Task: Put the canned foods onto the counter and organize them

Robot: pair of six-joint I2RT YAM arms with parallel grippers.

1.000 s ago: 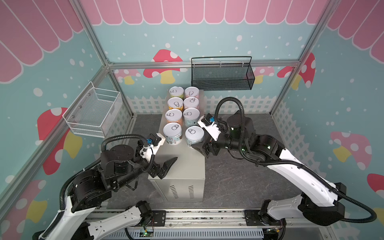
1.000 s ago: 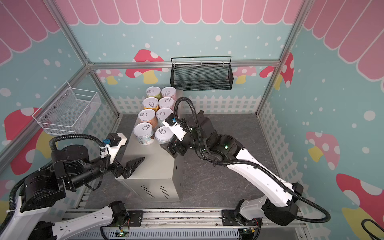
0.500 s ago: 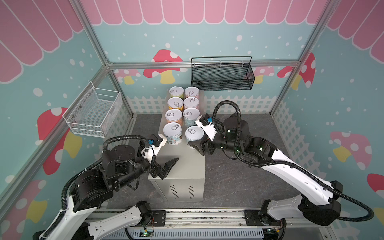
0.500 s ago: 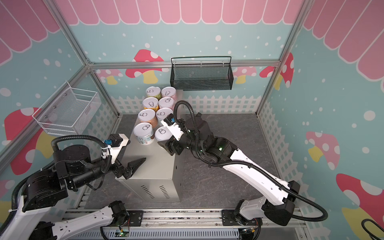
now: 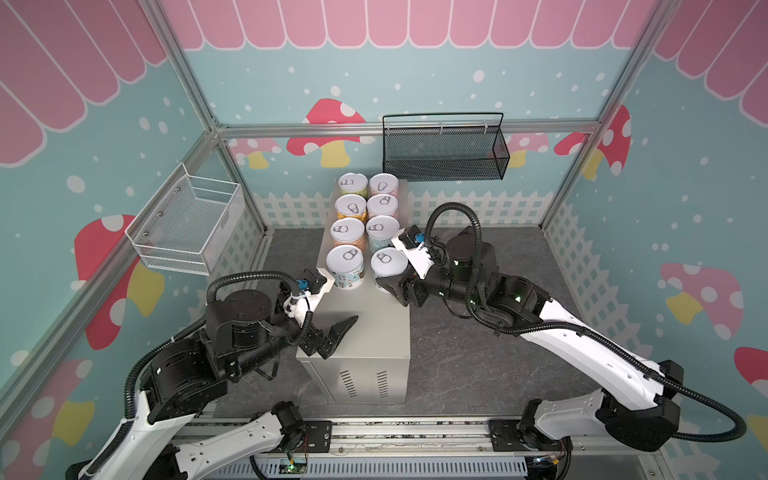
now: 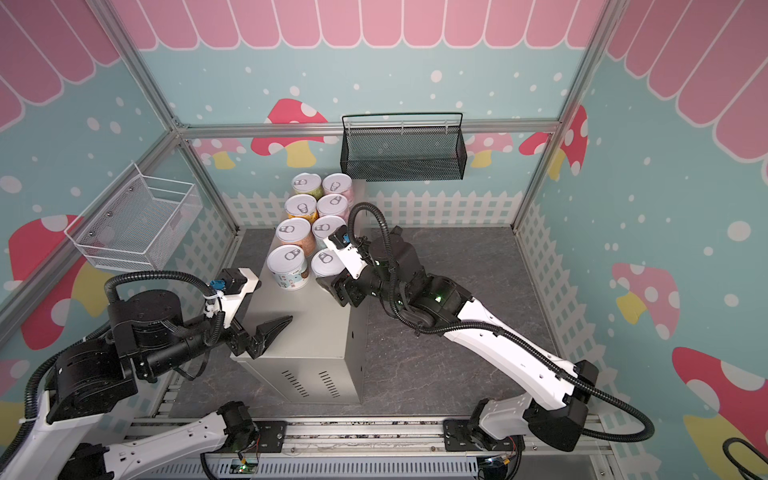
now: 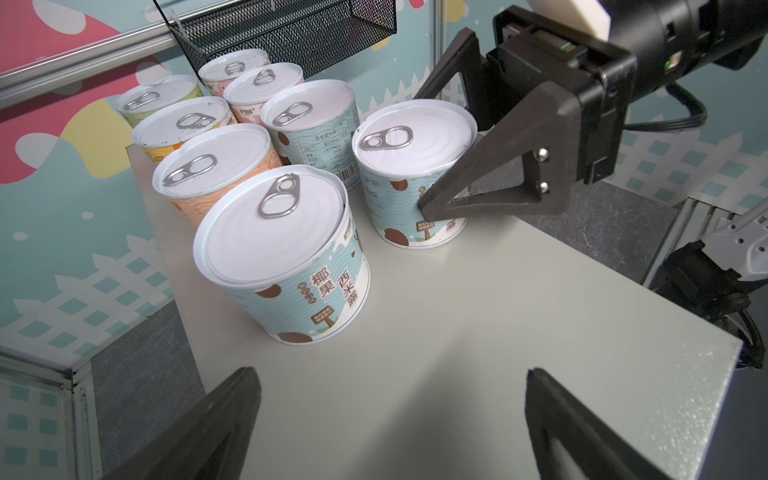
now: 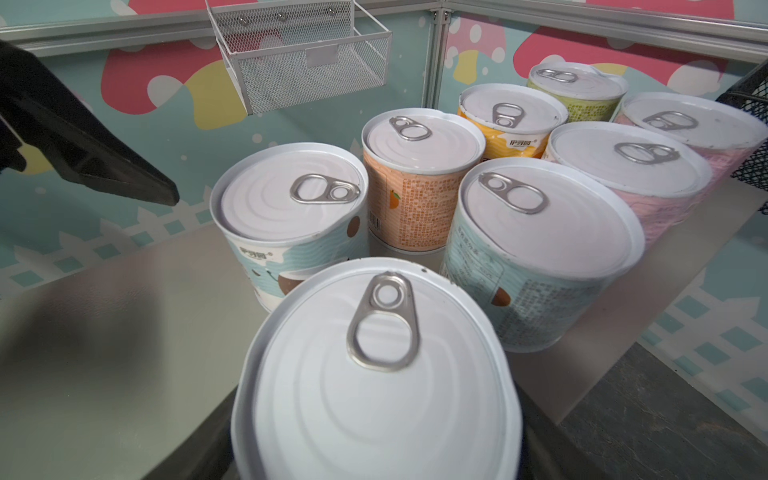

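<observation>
Eight cans stand in two rows on the counter [image 5: 374, 332], a beige-grey metal box. The front right can [image 5: 388, 261] has a light blue label and a silver pull-tab lid [image 8: 374, 395]. My right gripper [image 5: 390, 275] is shut on it from the right side. One of its fingers [image 7: 478, 174] presses the label and the other reaches behind the can. The can stands on the counter top. Beside it is another light blue can [image 5: 345, 259]. My left gripper [image 5: 332, 332] hovers open over the bare front of the counter [image 7: 457, 332], apart from the cans.
A black mesh basket [image 5: 444, 153] hangs on the back wall just behind the cans. A white wire basket [image 5: 187, 224] hangs on the left wall. Dark grey floor [image 5: 478, 353] lies to the right of the counter. A metal rail runs along the front.
My right gripper slid left to the front right can and its jaws closed round it. The left arm barely shifted and stayed open.
</observation>
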